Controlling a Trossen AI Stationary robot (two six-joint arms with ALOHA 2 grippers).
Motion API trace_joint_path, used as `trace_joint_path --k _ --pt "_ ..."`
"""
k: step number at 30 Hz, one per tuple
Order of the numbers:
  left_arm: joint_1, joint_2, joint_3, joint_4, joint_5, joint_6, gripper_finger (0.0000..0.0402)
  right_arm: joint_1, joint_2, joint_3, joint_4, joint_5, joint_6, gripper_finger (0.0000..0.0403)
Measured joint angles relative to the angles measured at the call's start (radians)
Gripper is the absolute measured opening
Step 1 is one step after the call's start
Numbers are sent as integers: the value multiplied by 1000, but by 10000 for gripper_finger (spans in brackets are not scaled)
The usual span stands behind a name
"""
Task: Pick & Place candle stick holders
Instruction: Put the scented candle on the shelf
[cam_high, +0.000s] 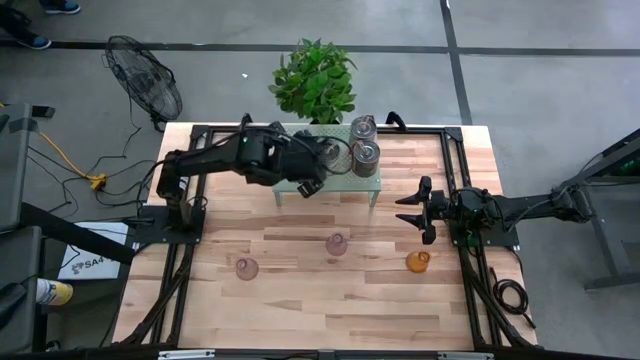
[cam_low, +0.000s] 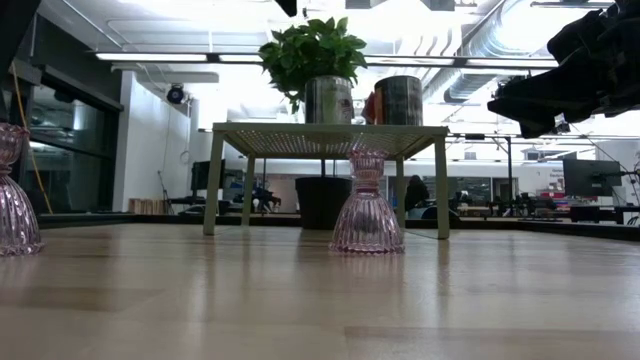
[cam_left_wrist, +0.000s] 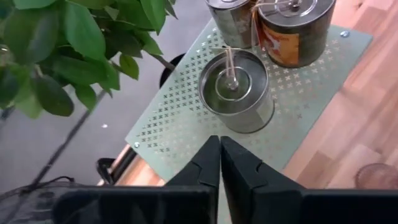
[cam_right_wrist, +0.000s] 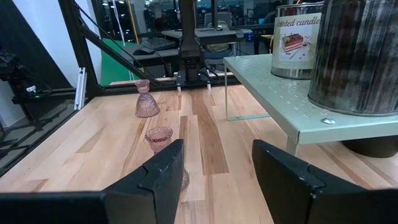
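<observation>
Three silver-grey candle tins stand on the green shelf (cam_high: 345, 178): two at its far right end (cam_high: 363, 128) (cam_high: 367, 153) and one (cam_left_wrist: 235, 90) just ahead of my left gripper. My left gripper (cam_left_wrist: 221, 142) is shut and empty above the shelf's left part (cam_high: 316, 172). Two pink glass holders (cam_high: 337, 243) (cam_high: 246, 267) and the amber one (cam_high: 418, 261) stand on the table nearer the front. My right gripper (cam_high: 410, 211) is open and empty, hovering right of the shelf; the pink holders show ahead of it (cam_right_wrist: 147, 99) (cam_right_wrist: 160, 138).
A potted plant (cam_high: 314, 80) stands just behind the shelf, its leaves close to my left gripper (cam_left_wrist: 68, 50). The shelf stands on thin legs (cam_low: 212, 180). Black frame rails (cam_high: 460, 200) run along both table sides. Bare wood lies at the table's front.
</observation>
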Motion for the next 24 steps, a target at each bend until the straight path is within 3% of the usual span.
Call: trace_joint_path --k 14,24 --pt "-9 -35 -239 31 -108 -153 1 0 0 0 0 0 0 185" --pt "-20 -288 -674 372 -79 -163 0 0 0 0 -1 0 0 185"
